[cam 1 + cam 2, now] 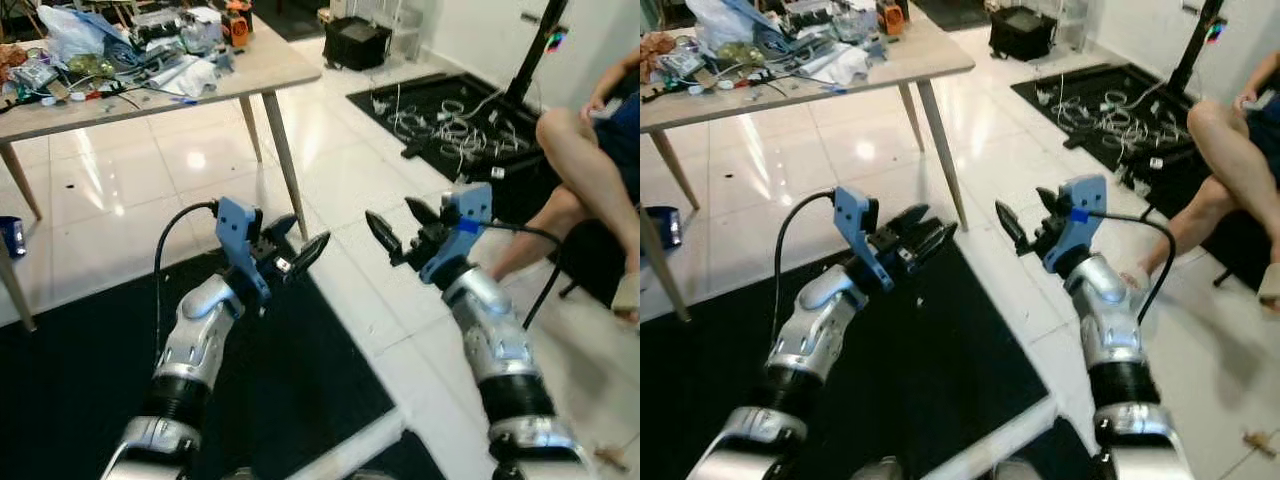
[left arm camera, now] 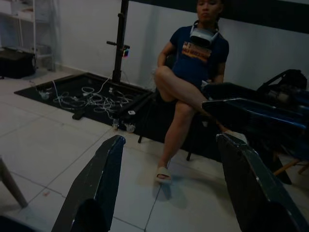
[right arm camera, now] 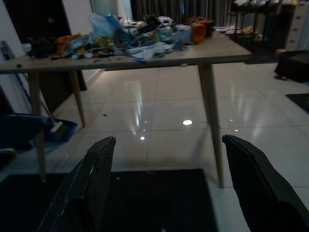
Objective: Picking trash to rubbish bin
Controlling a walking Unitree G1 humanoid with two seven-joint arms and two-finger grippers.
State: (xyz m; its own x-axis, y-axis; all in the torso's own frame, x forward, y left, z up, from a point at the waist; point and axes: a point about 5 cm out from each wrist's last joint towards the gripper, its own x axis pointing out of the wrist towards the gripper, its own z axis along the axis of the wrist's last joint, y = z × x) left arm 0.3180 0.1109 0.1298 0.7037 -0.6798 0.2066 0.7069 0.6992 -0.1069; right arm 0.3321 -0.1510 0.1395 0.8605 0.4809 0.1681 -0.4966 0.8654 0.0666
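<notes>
Both arms are raised in front of me over the floor. My left gripper (image 1: pixel 298 240) is open with nothing between its fingers, above the edge of a black mat (image 1: pixel 300 360). My right gripper (image 1: pixel 392 215) is also open and holds nothing, above white tiles. In the left wrist view the left gripper (image 2: pixel 171 139) points toward a seated person (image 2: pixel 193 72). In the right wrist view the right gripper (image 3: pixel 169 140) faces a wooden table (image 3: pixel 212 50). A small brown scrap (image 1: pixel 610 455) lies on the tiles at the near right.
The table (image 1: pixel 270 70) at the back left is heaped with bags, wrappers and tools. A blue object (image 1: pixel 10 237) sits by its leg. A person (image 1: pixel 590 150) sits at right beside a mat of cables (image 1: pixel 450 125), a black stand (image 1: pixel 540 50) and a black box (image 1: pixel 355 42).
</notes>
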